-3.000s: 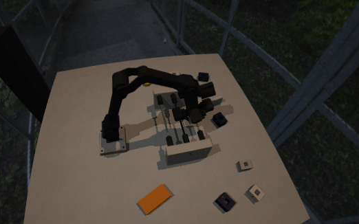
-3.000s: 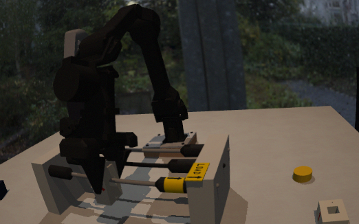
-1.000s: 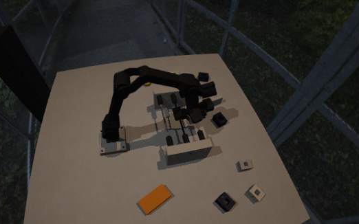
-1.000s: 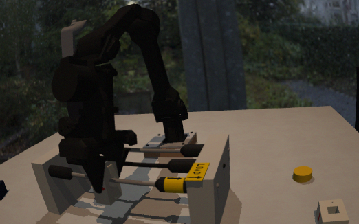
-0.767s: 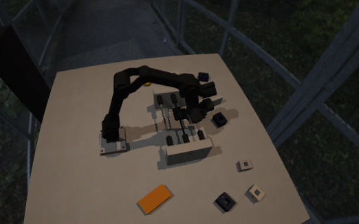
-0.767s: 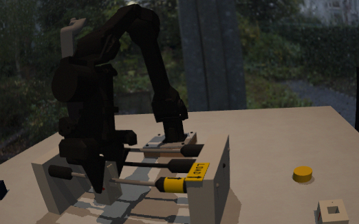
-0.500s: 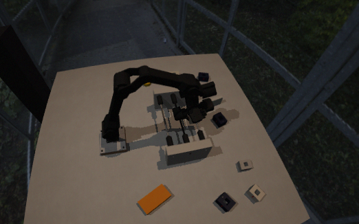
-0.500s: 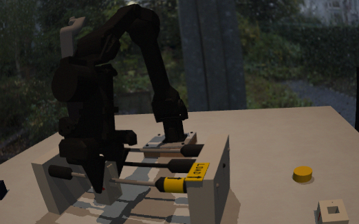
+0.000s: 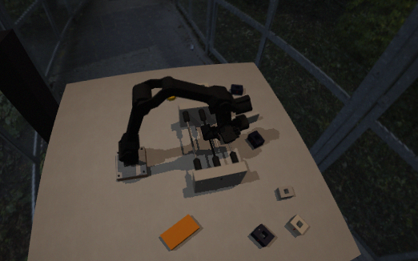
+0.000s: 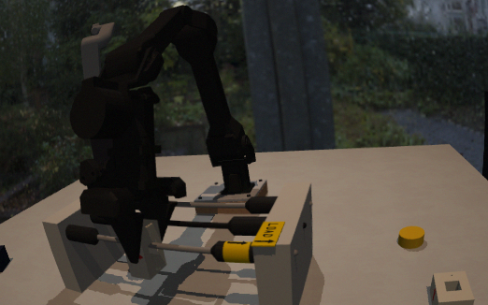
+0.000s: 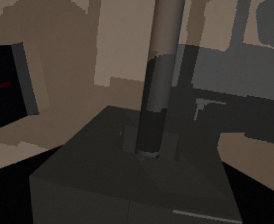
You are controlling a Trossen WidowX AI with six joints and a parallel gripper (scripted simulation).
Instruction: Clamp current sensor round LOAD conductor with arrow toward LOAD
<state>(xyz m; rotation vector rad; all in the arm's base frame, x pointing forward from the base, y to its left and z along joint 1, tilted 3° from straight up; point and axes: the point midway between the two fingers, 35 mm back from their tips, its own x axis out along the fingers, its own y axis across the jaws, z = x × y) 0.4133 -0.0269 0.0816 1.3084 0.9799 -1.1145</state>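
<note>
The light grey sensor [image 10: 148, 268] [image 11: 83, 162] is round the LOAD conductor [image 10: 184, 248] [image 11: 164, 75], the bare rod nearest the exterior camera, which passes through its window. Its jaws look closed in the wrist view; whether the latch has caught cannot be told. My gripper [image 10: 150, 248] points down and is shut on the sensor, one finger on each side. A small red mark shows beside the near finger; the arrow's direction cannot be read. The yellow LOAD marker [image 10: 269, 234] is on top of the right end wall in the exterior view.
Two more conductors run parallel between the end walls [image 9: 219, 181] [image 10: 301, 220], close to the gripper. Dark blocks [image 9: 255, 139] [image 9: 237, 89] [image 9: 262, 235], a light block [image 9: 283, 196], an orange block [image 9: 179, 232] and a yellow disc [image 10: 411, 238] stand around the table.
</note>
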